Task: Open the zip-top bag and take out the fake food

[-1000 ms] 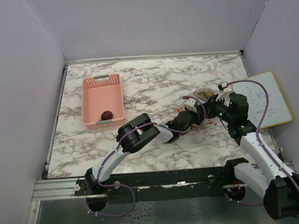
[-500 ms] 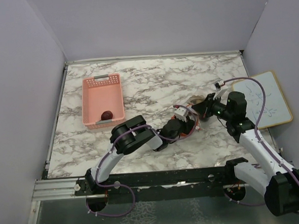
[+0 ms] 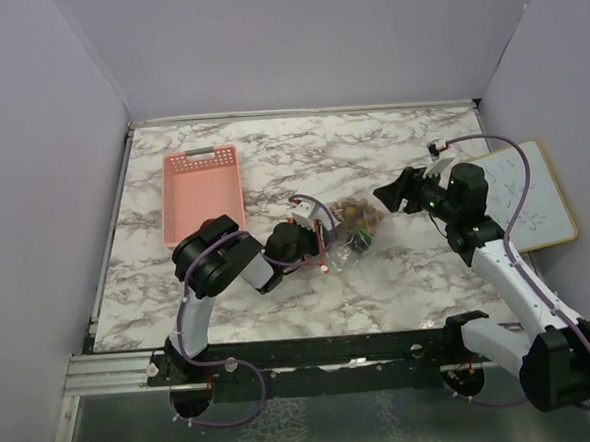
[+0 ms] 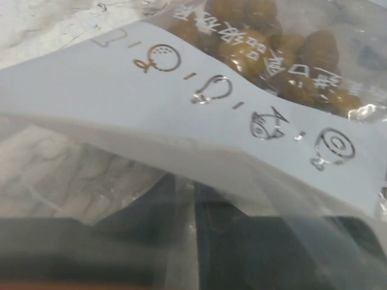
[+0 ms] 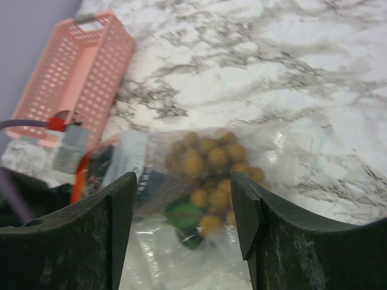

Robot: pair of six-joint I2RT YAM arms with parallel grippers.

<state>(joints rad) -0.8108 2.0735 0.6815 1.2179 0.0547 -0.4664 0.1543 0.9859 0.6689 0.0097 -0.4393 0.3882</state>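
Note:
The zip-top bag [image 3: 351,230] lies crinkled on the marble, a bunch of golden-brown fake food balls [image 3: 357,214] still inside it. My left gripper [image 3: 314,244] is slightly open at its left end by the orange-red zip strip [image 5: 78,176]. In the left wrist view the bag's white label [image 4: 181,84] and the balls [image 4: 284,54] fill the frame, and the dark fingers [image 4: 239,241] show through the film, nearly together. My right gripper [image 3: 390,195] hovers open to the right of the bag. Seen from that wrist, its jaws [image 5: 183,202] frame the balls [image 5: 211,163] below without touching.
A pink basket [image 3: 201,192] stands at the left, partly behind my folded left arm [image 3: 217,261]. A small whiteboard [image 3: 524,192] lies at the right edge. Purple walls close in three sides.
My right gripper let go of the bag, opened wide and rose slightly. My left gripper pulled the bag leftward across the table as the arm folded back.

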